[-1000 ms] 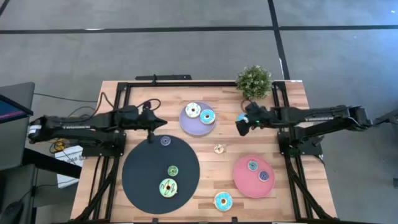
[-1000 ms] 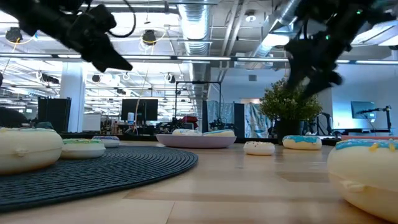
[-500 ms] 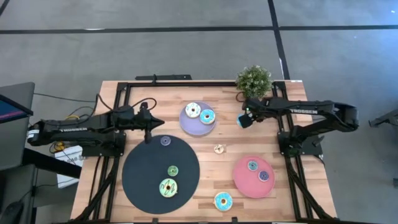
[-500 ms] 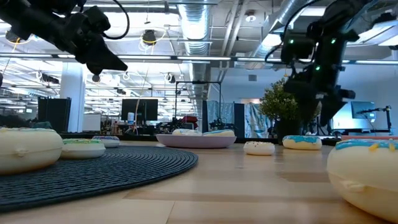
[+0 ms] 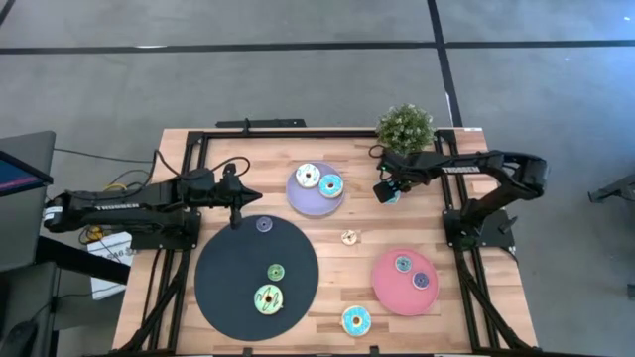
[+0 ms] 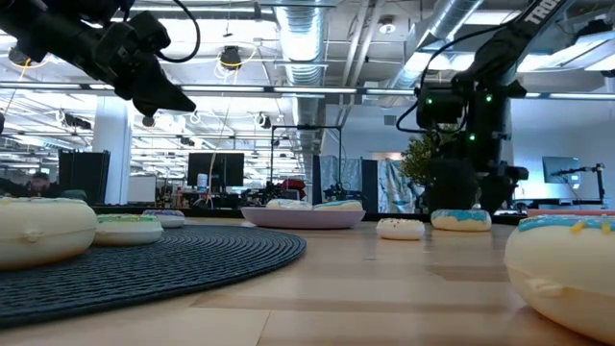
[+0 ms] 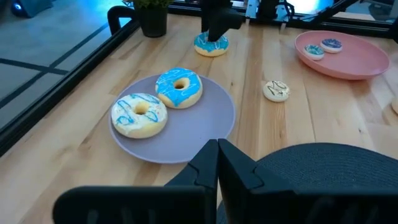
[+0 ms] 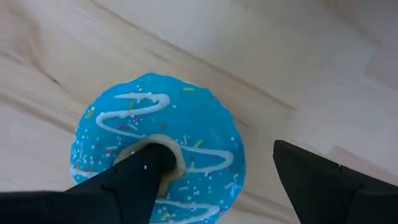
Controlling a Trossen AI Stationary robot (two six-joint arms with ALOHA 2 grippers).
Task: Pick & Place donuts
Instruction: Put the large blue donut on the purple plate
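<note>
A blue-iced donut (image 8: 158,146) lies flat on the wooden table near the potted plant. My right gripper (image 5: 388,190) stands open right above it and points down, one finger over the donut's hole and the other beyond its rim. My left gripper (image 5: 260,196) hangs shut in the air over the far edge of the black plate (image 5: 223,288). A white donut (image 7: 138,114) and a blue one (image 7: 179,88) lie on the lavender plate (image 7: 199,134). Three donuts lie on the black plate and two small ones on the pink plate (image 5: 392,293). My right gripper comes at the blue donut from above. One fingertip (image 8: 140,177) is at the hole in the donut's middle, and the other (image 8: 323,180) stands beside the outer rim. I cannot tell whether either finger touches it. The donut lies flat on the table.
The potted plant (image 5: 405,129) stands close behind my right gripper. A small cream donut (image 5: 349,237) lies on the bare wood between the plates. A large blue donut (image 5: 356,320) sits near the table's near edge. Black frame rails run along the table's far and side edges.
My right gripper has sunk from well above the table down to the blue donut and has tipped to point almost straight down, while its arm has swung toward the far edge. Its fingers have stayed open.
</note>
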